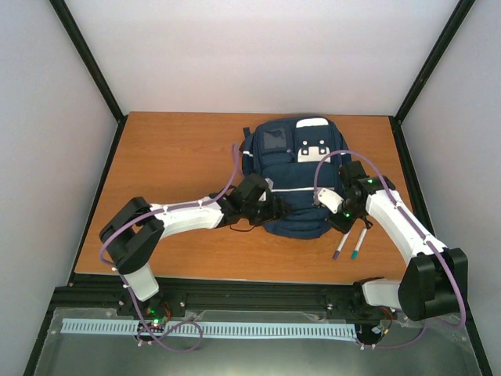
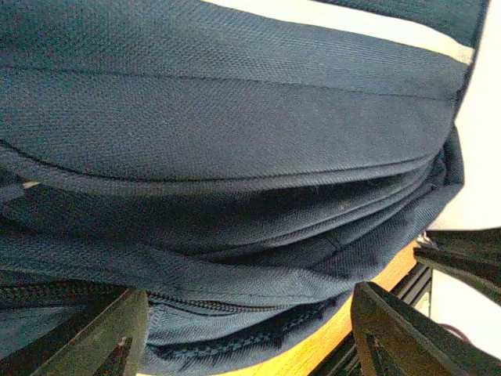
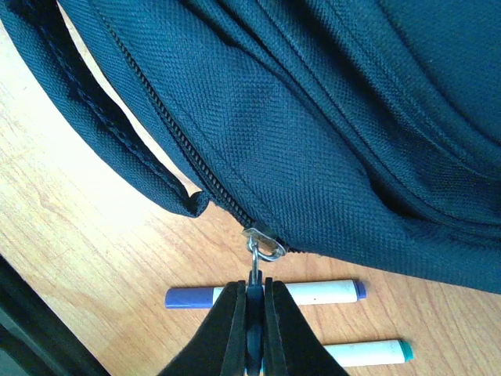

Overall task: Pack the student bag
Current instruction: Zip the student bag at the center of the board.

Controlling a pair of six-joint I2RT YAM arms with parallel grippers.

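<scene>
The navy student bag lies on the wooden table, white patches at its far end. My left gripper is open at the bag's near left edge; in the left wrist view its fingers flank the bag's zippered edge. My right gripper is shut on the dark zipper pull hanging from the metal slider at the bag's near right side. A purple-capped marker and a green-capped marker lie on the table beside it, also in the top view.
The green-capped marker lies near the table's front right edge. A loose bag strap lies on the wood left of the zipper. Enclosure walls and black frame posts ring the table.
</scene>
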